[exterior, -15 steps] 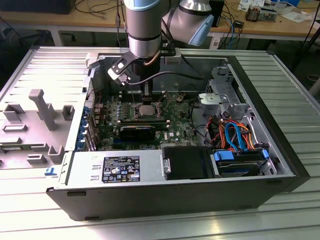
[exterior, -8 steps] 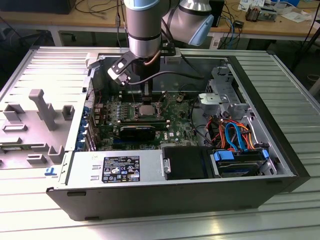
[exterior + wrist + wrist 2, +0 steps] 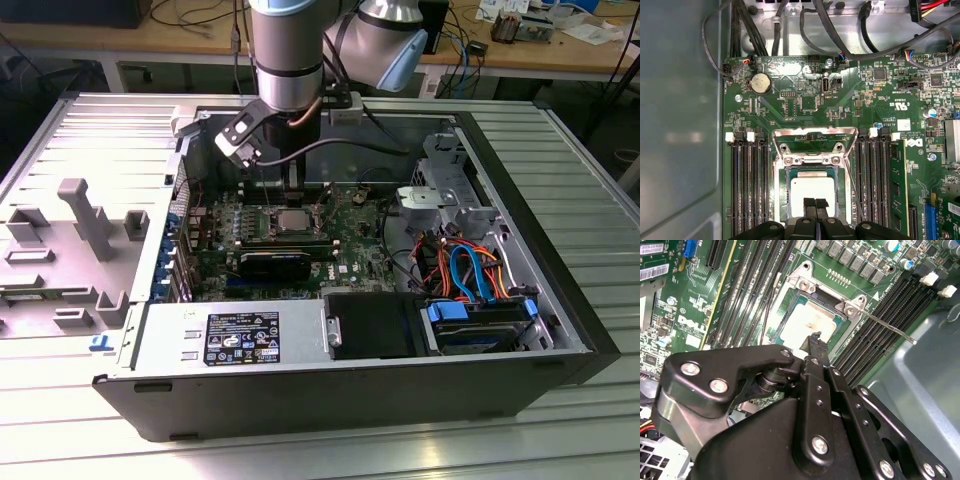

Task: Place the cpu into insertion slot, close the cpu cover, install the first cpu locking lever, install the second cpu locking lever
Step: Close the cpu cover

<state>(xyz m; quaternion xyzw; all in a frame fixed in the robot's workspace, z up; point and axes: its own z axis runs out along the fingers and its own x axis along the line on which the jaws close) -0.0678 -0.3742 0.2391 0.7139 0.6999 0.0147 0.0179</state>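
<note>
The gripper (image 3: 815, 204) has its two black fingertips drawn together with nothing between them. They hang over the cpu (image 3: 812, 187), about midway between the raised cover's side and the opposite side. I can't tell whether they touch it.

The cpu lies in the insertion slot (image 3: 781, 200), which sits mid-board between the two banks of memory slots (image 3: 747, 190). The cpu cover (image 3: 815, 132) is not closed. It stands tipped back from the slot toward the edge of the circuit board (image 3: 805, 100) where the cables come in. One locking lever (image 3: 887, 326) sticks out free over the memory slots, unlatched.

The chip worries me most. If it isn't sitting flat and square, a push from those fingertips could rock it and bend the contacts underneath. Bringing the cover down on a tilted chip would jam it. The free lever could catch the fingers or get trapped under the cover. The fingers are also close enough to the cover's frame to snag it.

As for writing, the board has a white logo (image 3: 914, 142) printed beside the right-hand slots, and small white lettering all over. A black label (image 3: 243, 338) with white print sits on the grey box along the front edge of the case (image 3: 560, 330). I leave all of it unread.
</note>
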